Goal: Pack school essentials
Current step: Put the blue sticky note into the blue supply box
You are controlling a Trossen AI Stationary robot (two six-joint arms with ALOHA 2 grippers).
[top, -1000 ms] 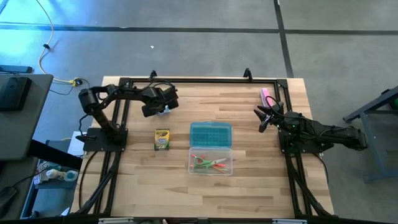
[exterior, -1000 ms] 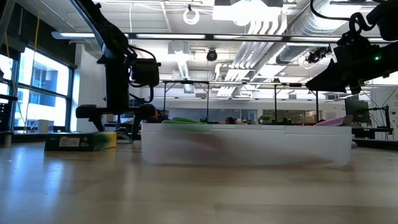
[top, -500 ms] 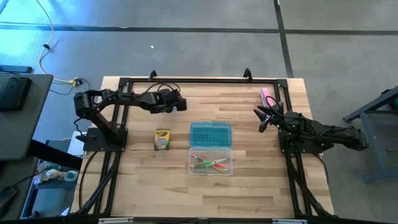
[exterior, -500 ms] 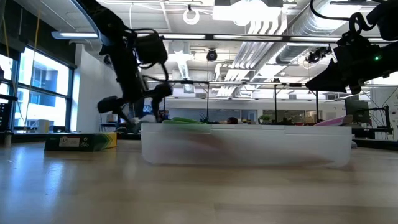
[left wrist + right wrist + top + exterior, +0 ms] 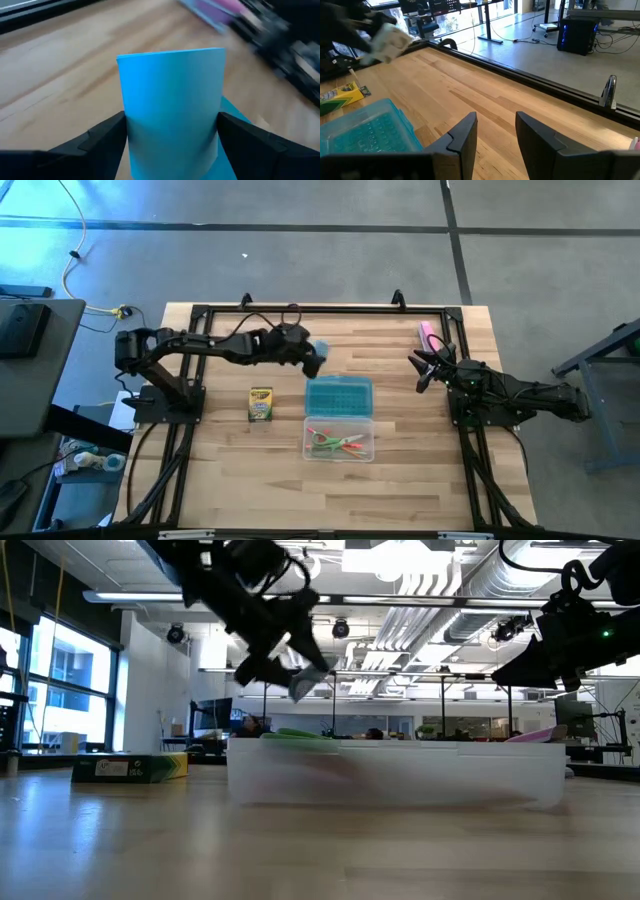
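Above the table's far-centre area, the left gripper (image 5: pixel 312 358) is pinching the light-blue square pad (image 5: pixel 172 107) between its 2 fingers (image 5: pixel 100 142), which are bearing on the pad's opposite side edges. In the high view the pad is hanging in the air just beside the far edge of the teal lid (image 5: pixel 338 394) of the clear plastic case (image 5: pixel 339 439), and the low view is showing it well above the case's rim. The pad is judged to be light, thin and fairly stiff, with smooth faces that could slip; gripping across the edges, as now, looks sound, though a hard squeeze might bow it.

The right gripper (image 5: pixel 424 370) is waiting over the right side of the table, its 2 fingers spread with nothing between them, near the pink oblong block (image 5: pixel 428 334).

The yellow-green crayon box (image 5: pixel 260 404) is lying on the table left of the case, not yet packed. The pens (image 5: pixel 335 442) are lying inside the clear half of the case.
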